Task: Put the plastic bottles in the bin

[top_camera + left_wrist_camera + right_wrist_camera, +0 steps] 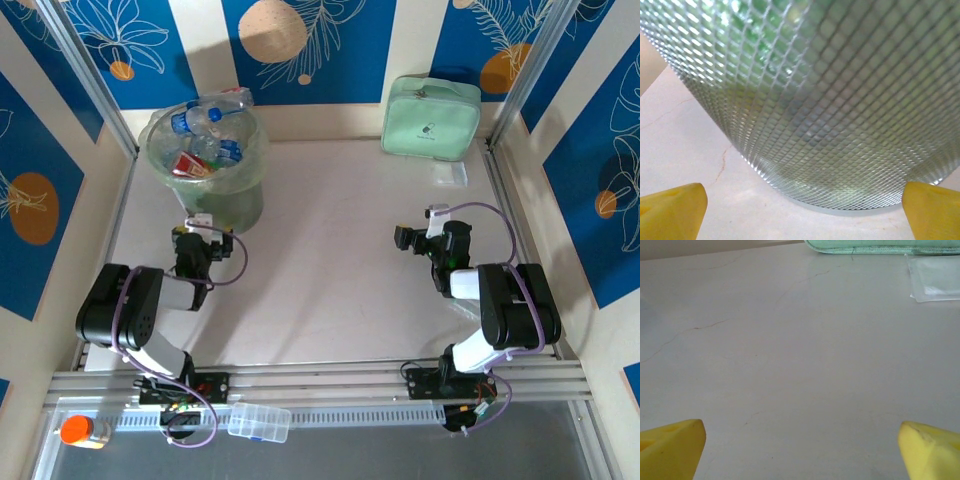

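Note:
The bin [238, 205], a round metal-mesh bucket with a translucent green liner, stands at the back left of the table. Several crushed plastic bottles [205, 128] are piled inside it, clear ones with blue caps and one with a red label. My left gripper [195, 235] is low on the table just in front of the bin's base, open and empty. In the left wrist view the bin's wire-mesh wall [830, 100] looms close ahead of the left gripper [802, 215]. My right gripper [425, 232] rests at the right, open over bare table [800, 365], with nothing between its yellow fingertips [672, 447].
A mint-green zip pouch [430, 117] leans at the back right wall, its lower edge [880, 246] visible from the right wrist. A flat clear packet [447, 174] lies in front of it. A clear lidded box [259, 421] and a small orange-topped item [80, 431] sit on the front ledge.

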Available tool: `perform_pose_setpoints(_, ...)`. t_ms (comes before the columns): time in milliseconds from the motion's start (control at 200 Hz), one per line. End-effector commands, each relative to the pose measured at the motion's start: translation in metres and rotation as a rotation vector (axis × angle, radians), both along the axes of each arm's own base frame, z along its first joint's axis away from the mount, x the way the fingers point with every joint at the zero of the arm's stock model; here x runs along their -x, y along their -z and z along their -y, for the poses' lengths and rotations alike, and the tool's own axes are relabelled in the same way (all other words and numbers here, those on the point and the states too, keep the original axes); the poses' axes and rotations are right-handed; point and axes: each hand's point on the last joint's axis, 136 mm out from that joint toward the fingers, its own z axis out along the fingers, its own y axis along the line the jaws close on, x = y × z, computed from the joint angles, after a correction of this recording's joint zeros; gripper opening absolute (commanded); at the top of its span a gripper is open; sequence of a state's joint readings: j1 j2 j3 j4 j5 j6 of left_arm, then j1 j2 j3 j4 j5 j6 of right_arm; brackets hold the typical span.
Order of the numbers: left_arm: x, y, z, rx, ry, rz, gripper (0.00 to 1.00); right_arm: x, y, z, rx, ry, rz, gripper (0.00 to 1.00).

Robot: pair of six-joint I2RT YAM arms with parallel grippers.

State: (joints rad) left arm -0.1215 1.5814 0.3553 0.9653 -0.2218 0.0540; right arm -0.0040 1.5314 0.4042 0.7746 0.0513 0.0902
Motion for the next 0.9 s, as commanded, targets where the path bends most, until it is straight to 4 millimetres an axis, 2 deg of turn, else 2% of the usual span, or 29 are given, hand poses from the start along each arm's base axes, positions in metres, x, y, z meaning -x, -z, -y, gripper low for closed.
perform_pose_setpoints(0,-0.007,-0.004,0.015,0.026,0.102,-0.007,0.99,-0.007,-0.016,0.0,-0.008,-0.005,0.05,0.99)
perform_pose_setpoints(180,-0.004,-0.008,0.012,0.024,0.088,0.016,0.99,-0.007,-0.016,0.0,-0.008,-0.006,0.051,0.99)
perform_pose_setpoints(270,-0.003,-0.01,-0.012,0.024,-0.058,0.04,0.99,-0.007,-0.016,0.0,-0.008,-0.007,0.05,0.99)
perform_pose_setpoints(895,-0.002,-0.01,-0.009,0.023,-0.04,0.039,0.99,-0.007,-0.016,0.0,-0.008,-0.007,0.051,0.99)
